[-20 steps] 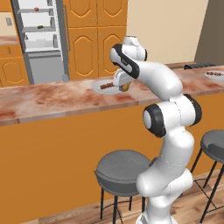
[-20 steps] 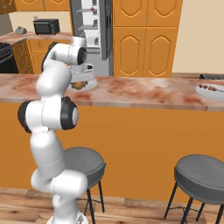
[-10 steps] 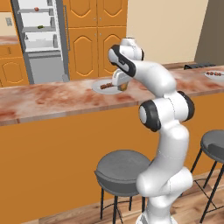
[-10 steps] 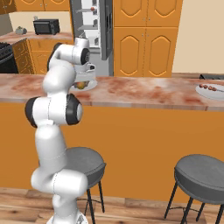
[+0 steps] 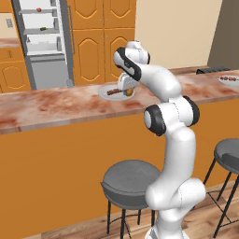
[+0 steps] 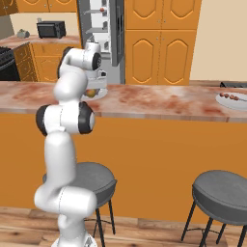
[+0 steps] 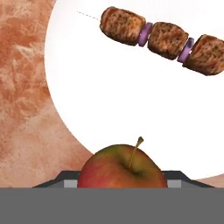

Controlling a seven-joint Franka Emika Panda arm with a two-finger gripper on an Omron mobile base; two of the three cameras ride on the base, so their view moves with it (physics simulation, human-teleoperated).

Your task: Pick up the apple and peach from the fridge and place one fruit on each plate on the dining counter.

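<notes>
My gripper point(image 7: 124, 180) is shut on a red-green apple point(image 7: 124, 168) with its stem up. It holds the apple at the near edge of a round white plate point(image 7: 109, 96) on the dining counter point(image 5: 56, 105). A meat skewer point(image 7: 166, 37) lies across the far side of that plate. From the base, the gripper point(image 5: 127, 88) points down at the plate point(image 5: 105, 93), with the apple point(image 6: 90, 92) just under the hand. Whether the apple touches the plate I cannot tell. The fridge point(image 5: 42, 42) stands open behind the counter. A small red item point(image 5: 38, 9) is on its top shelf, too small to name.
A second white plate point(image 6: 231, 99) with food sits at the counter's far right end. Two grey stools point(image 5: 128, 184) point(image 6: 222, 195) stand in front of the counter. Orange cupboards point(image 6: 161, 38) line the back wall, and a microwave point(image 6: 50, 29) sits at the back left.
The hand has moved further forward over the plate with the apple in it. The arm's elbow has drawn in and risen a little.
</notes>
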